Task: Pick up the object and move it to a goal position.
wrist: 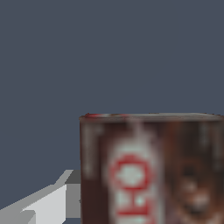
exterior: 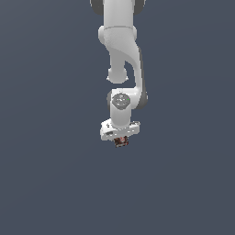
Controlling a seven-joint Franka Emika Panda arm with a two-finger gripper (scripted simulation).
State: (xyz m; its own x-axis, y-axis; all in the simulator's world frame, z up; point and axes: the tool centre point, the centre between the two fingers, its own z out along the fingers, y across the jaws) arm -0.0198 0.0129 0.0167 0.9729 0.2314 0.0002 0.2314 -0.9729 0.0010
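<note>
The object is a small dark brown-and-red box (exterior: 121, 141) with a reddish label. In the exterior view it sits just under my white gripper (exterior: 120, 140), between the fingers, which are mostly hidden by the hand. In the wrist view the box (wrist: 151, 170) fills the near field, its label with red letters facing the camera, and one grey-white finger (wrist: 48, 203) shows beside it. The gripper looks shut on the box. I cannot tell whether the box rests on the surface or is lifted.
The white arm (exterior: 120, 50) reaches down from the exterior view's top. A plain dark grey-blue surface (exterior: 46, 160) lies all around, with no other objects showing.
</note>
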